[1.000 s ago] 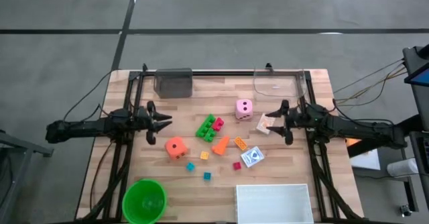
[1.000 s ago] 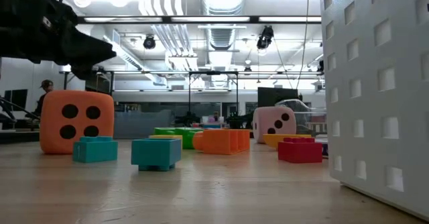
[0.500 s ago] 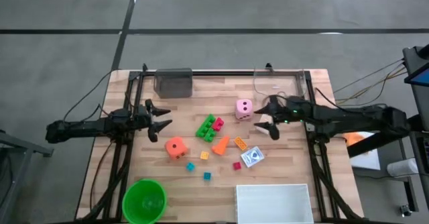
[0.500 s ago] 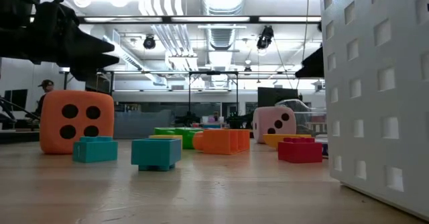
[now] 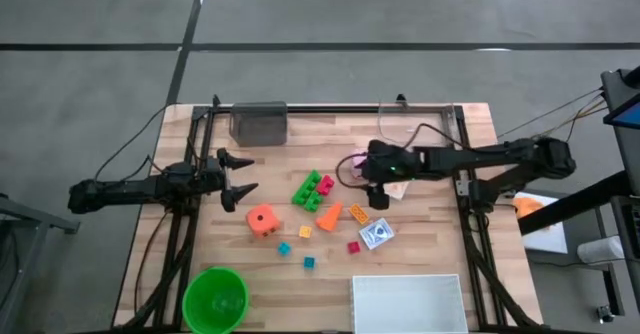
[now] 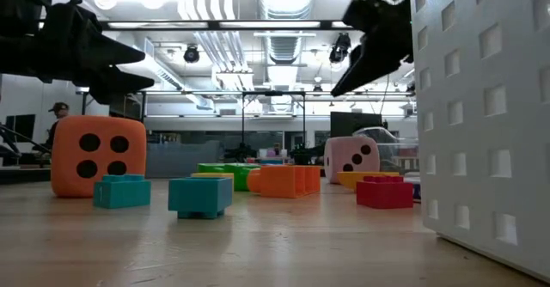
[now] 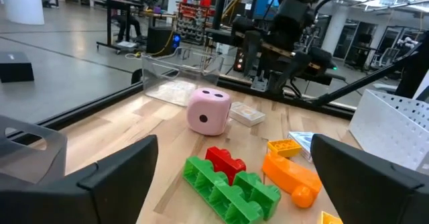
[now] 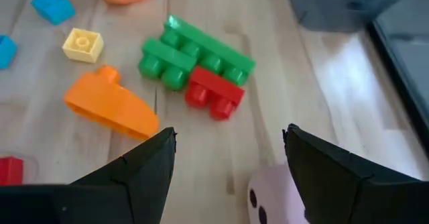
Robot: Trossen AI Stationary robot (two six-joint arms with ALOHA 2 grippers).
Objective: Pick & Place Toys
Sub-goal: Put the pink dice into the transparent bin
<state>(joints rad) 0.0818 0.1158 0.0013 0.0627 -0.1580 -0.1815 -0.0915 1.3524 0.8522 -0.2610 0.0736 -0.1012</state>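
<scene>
The toys lie loose in the middle of the table. A pink dotted die [image 7: 209,110] sits farthest back. Before it lie the green bricks [image 5: 312,189] with a red brick [image 8: 214,93], an orange cone [image 5: 329,215], an orange dotted die [image 5: 262,219] and tiny teal, yellow and red cubes. My right gripper [image 5: 365,177] hangs open above the pink die [image 8: 281,197], tilted down toward the bricks, touching nothing. My left gripper [image 5: 248,174] stands open and level at the table's left, pointing at the toys from a distance.
A round green bowl [image 5: 215,299] and a white tray [image 5: 408,302] stand at the near edge. A grey box [image 5: 258,122] and a clear container [image 5: 415,124] stand at the far edge. Printed cards [image 5: 378,234] lie right of the cone.
My right gripper has swung from the table's right side toward the middle, tipping downward, and now hangs over the pink die. My left gripper has opened wide while staying in place. No toy has moved.
</scene>
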